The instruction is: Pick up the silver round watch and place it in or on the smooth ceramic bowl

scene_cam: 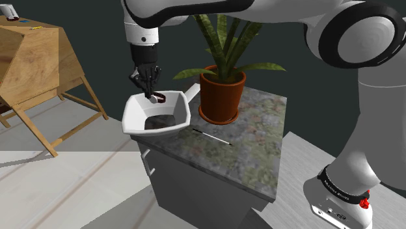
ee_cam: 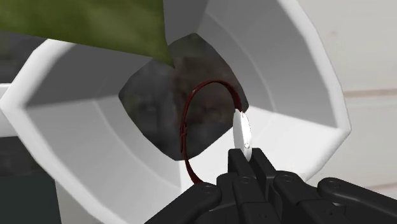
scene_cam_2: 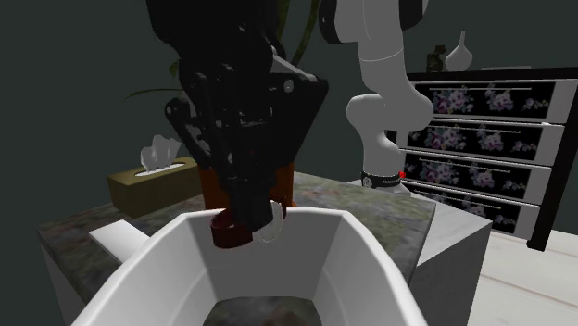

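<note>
The silver watch (ee_cam: pixel 242 132) is clasped between the fingers (ee_cam: pixel 236 167) over the white bowl (scene_cam: pixel 138 110); a potted plant (scene_cam: pixel 222 91) is seen at its 3 o'clock.

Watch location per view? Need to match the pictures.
Shoulder view: watch in the tool, over the bowl's far side, centre-left.
Second exterior view: watch at centre, hanging under the tool over the bowl.
Wrist view: watch clasped by the tool, over the bowl's opening.
Shared landmark: the white bowl.
</note>
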Controlling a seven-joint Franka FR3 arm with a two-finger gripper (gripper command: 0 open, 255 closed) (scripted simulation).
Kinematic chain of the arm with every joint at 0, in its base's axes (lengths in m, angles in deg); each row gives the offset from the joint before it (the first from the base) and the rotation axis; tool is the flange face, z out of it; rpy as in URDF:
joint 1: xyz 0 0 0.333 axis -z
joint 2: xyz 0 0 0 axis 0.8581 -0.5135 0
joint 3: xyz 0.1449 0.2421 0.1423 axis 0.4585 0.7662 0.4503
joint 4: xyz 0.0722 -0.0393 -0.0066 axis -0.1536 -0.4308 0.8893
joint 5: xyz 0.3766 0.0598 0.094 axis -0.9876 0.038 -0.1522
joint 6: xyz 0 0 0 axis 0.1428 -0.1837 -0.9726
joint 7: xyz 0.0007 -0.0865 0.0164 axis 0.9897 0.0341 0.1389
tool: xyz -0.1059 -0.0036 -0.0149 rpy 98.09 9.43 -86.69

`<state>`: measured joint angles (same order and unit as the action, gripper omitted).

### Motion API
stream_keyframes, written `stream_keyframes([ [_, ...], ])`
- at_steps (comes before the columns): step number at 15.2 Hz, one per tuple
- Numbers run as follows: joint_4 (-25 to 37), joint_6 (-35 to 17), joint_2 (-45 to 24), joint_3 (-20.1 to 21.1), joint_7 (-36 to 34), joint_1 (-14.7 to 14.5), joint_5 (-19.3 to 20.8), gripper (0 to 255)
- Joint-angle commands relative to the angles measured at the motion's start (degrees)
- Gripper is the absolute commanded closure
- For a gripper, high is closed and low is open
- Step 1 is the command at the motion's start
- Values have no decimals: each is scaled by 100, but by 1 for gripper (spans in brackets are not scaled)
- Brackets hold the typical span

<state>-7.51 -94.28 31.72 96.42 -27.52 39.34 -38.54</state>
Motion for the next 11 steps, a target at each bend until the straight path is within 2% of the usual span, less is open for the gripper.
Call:
stream_keyframes([
  [1,-181,-167,17,-2,17,11,-5,255],
  [3,-371,-353,19,-4,36,19,-8,255],
  [11,-370,-352,18,-4,36,19,-8,255],
])
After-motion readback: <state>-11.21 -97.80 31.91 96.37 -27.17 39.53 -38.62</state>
